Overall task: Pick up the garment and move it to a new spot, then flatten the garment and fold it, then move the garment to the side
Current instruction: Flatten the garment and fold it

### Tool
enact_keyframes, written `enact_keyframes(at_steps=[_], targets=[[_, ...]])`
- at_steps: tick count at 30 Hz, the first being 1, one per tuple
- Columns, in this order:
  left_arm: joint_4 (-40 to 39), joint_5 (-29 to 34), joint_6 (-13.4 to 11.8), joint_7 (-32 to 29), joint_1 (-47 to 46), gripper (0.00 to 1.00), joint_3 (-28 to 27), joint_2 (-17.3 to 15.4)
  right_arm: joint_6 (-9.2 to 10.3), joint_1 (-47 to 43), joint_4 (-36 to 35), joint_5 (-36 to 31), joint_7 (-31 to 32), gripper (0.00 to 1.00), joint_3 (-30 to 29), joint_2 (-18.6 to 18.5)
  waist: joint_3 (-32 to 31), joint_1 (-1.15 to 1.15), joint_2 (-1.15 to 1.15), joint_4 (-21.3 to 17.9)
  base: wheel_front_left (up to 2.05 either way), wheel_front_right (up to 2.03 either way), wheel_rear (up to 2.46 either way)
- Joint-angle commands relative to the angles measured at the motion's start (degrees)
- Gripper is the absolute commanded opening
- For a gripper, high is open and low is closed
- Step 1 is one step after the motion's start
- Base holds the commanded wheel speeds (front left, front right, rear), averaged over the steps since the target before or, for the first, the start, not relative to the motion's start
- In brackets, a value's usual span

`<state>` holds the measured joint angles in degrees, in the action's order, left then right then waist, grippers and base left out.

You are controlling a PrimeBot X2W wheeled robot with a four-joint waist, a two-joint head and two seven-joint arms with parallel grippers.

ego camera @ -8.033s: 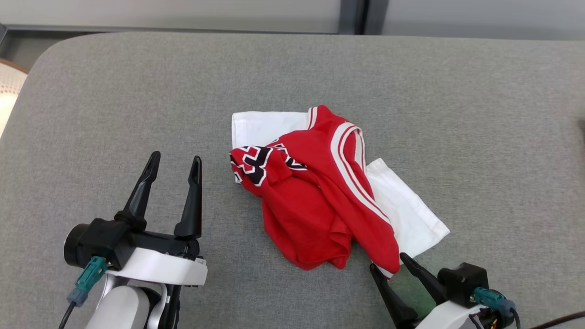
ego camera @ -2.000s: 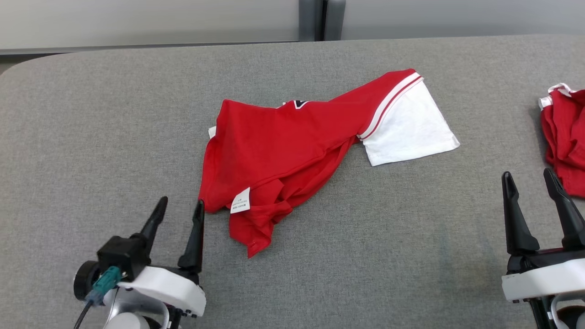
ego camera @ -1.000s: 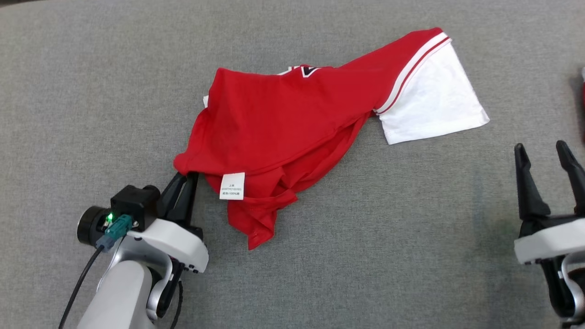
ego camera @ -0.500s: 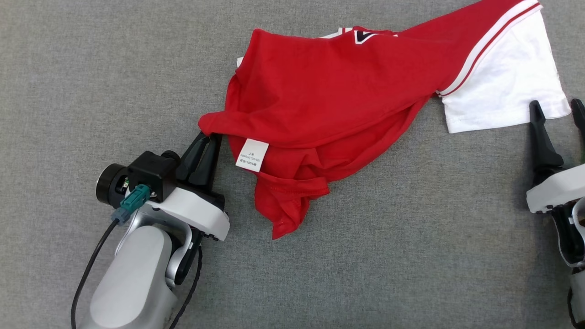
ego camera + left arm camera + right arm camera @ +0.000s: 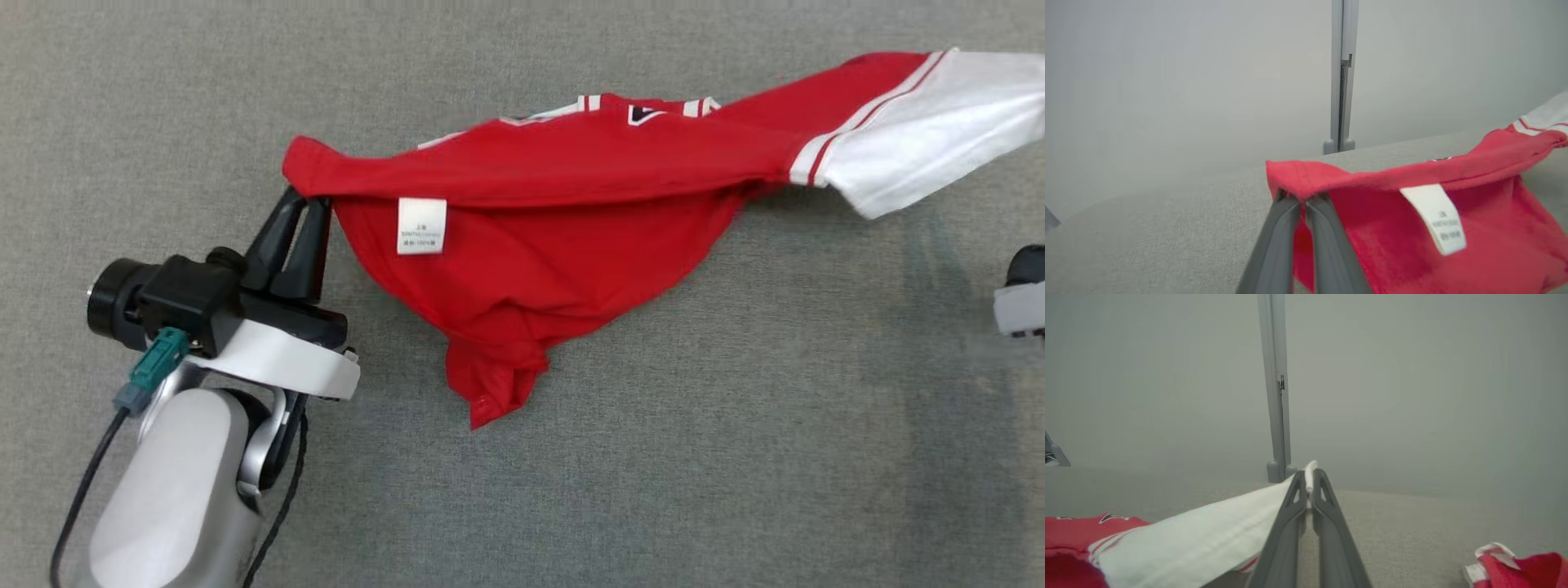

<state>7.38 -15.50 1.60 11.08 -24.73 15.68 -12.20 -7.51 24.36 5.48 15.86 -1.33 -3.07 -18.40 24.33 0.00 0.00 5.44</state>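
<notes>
Now, strung out like a washing line above the grey woven surface [image 5: 735,490]: red jersey [image 5: 555,245] of soft knit cloth, white sleeves, striped trim, held up at both ends. Sags in the middle, with a bunched red point drooping lowest toward the surface; touching it or not, hard to call. Shows a small white care label [image 5: 421,226] hanging from the upper fold, printed side out.

Pinched at a red hem corner by the left gripper [image 5: 306,204], dark fingers pressed together on the cloth, over the surface's left part. Seen from the left wrist view, same story: fingers shut tight, red corner folded over the tips.

Over at the other end, white sleeve [image 5: 1200,535] pulled taut and nipped at its edge by the right gripper [image 5: 1309,475], fingers closed on a sliver of white cloth, above the surface's right part.

Lying on the surface further to its right, a second crumpled red-and-white garment [image 5: 1519,563]. Rising behind the surface's back edge, a grey upright post [image 5: 1341,77] between pale wall panels [image 5: 1167,81].
</notes>
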Motion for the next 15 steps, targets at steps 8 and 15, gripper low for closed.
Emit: enact_keyframes(at_steps=[8, 15], targets=[[-10.5, -0.3, -1.3, -5.6, -0.5, 0.0, -2.0, -3.2, 0.05, 4.2, -10.9, -2.1, 1.2, 0.0, -3.8, -2.1, -7.0, 0.0, 0.0, -3.3, 0.0, 0.0, 0.0], [-17.9, -2.4, -1.2, -10.1, -5.1, 0.0, -3.8, -4.6, 0.05, 8.8, -18.0, -2.8, 4.6, 0.0, -6.8, -4.1, -11.5, 0.0, 0.0, -4.4, 0.0, 0.0, 0.0]])
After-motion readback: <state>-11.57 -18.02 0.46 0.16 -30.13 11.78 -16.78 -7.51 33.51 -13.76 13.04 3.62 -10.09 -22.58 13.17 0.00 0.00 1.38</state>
